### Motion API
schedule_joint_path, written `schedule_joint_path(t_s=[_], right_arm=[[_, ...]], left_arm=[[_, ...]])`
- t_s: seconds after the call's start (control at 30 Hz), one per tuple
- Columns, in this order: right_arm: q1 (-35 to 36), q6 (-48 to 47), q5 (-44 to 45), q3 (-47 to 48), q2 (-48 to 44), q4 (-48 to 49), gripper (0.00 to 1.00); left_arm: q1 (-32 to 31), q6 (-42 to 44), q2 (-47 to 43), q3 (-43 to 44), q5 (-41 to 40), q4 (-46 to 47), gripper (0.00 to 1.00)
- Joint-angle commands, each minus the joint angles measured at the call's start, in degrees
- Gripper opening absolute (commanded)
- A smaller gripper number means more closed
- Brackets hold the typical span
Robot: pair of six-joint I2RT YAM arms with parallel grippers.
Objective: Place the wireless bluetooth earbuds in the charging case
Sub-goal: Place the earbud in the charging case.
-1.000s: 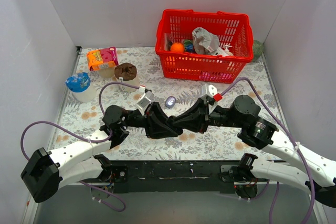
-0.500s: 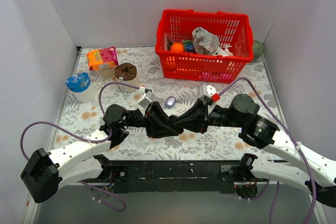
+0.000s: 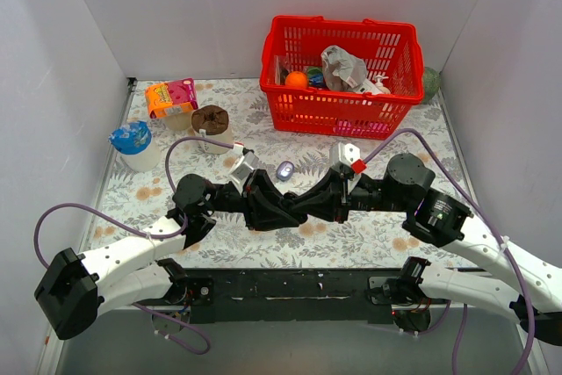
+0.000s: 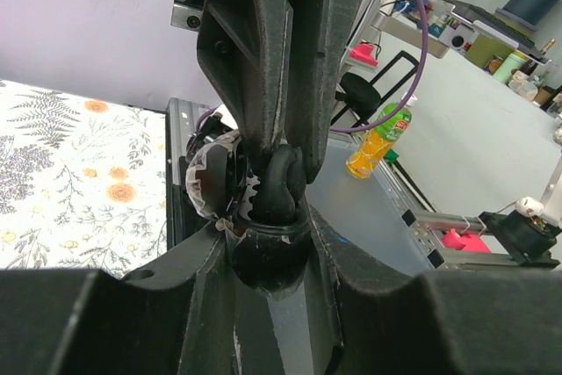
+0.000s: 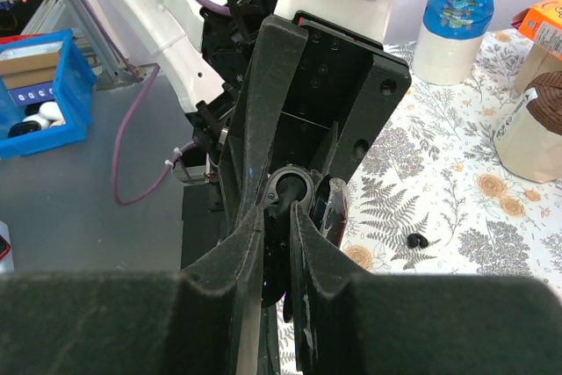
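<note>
The charging case (image 3: 284, 169), a small pale lavender pebble, lies on the floral cloth just behind the two grippers, touched by neither. My left gripper (image 3: 286, 209) (image 4: 268, 261) and right gripper (image 3: 305, 204) (image 5: 279, 243) meet tip to tip at the table's middle. The left is shut on a dark round cup-like piece (image 4: 266, 248). The right is shut on a stubby black piece (image 5: 288, 217) whose end sits in that cup. No purplish-grey earbuds show. A tiny dark speck (image 5: 417, 241) lies on the cloth; I cannot tell what it is.
A red basket (image 3: 340, 111) with several items stands at the back. An orange and pink carton (image 3: 170, 97), a brown-lidded cup (image 3: 210, 120) and a blue-lidded tub (image 3: 133, 142) stand at the back left. Grey walls close both sides.
The right arm's wrist and elbow have shifted slightly right. The grippers stay joined at the middle and the case has not moved.
</note>
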Motion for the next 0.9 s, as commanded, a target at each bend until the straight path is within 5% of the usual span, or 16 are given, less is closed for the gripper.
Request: schedule_joint_path(t_s=[0.0,0.5,0.87], right_arm=[[0.2,-3.0,-0.9,1.5,0.7,-6.5,0.01],[0.4,-5.0,-3.3,4.0,3.1,-11.9,0.02],[0.4,-4.2,1.8,5.8,2.1,-12.0,0.38]], left_arm=[[-0.1,0.4,-1.1,3.6,-0.5,3.6,0.00],[-0.1,0.1,0.4,3.9,0.6,4.0,0.00],[-0.1,1.3,-0.5,3.1,0.3,2.9,0.00]])
